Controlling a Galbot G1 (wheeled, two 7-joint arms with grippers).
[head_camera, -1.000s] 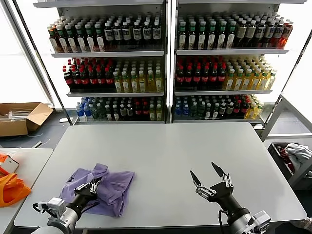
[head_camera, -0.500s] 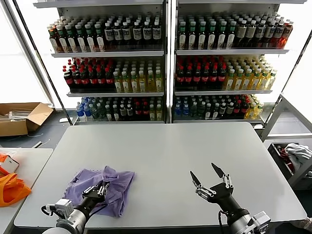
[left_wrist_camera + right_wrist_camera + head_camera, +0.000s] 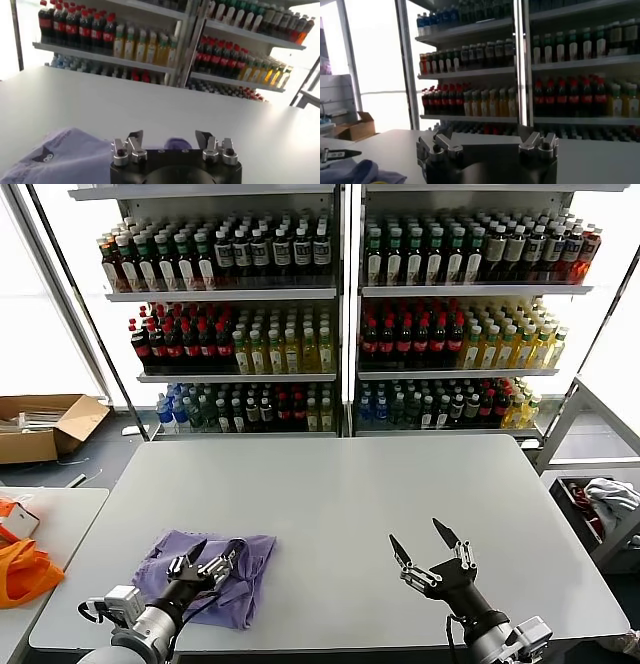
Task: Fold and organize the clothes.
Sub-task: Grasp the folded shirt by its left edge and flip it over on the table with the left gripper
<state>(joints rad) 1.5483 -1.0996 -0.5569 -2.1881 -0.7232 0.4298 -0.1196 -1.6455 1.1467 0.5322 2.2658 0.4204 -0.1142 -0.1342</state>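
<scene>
The lavender T-shirt (image 3: 170, 569) lies folded in a loose bundle near the front left of the grey table (image 3: 340, 484). My left gripper (image 3: 217, 550) is open and empty, its jaws spread just above the shirt's near right part. In the left wrist view the gripper (image 3: 169, 137) is open. Beyond it lies the shirt (image 3: 70, 155) with a small dark purple print (image 3: 44, 155). My right gripper (image 3: 415, 536) is open and empty, held above the table's front right, well apart from the shirt. It shows open in the right wrist view (image 3: 485, 136), where the shirt (image 3: 355, 172) shows at the edge.
A bright orange fabric item (image 3: 25, 569) lies on a side table at the left. A cardboard box (image 3: 45, 426) sits on the floor behind it. Shelves of bottles (image 3: 340, 314) stand behind the table. A bin with cloth (image 3: 600, 502) is at the right.
My left gripper held a fold of the shirt and drew it to the right. It has now opened and let go, and the shirt lies flatter. The right arm has not moved.
</scene>
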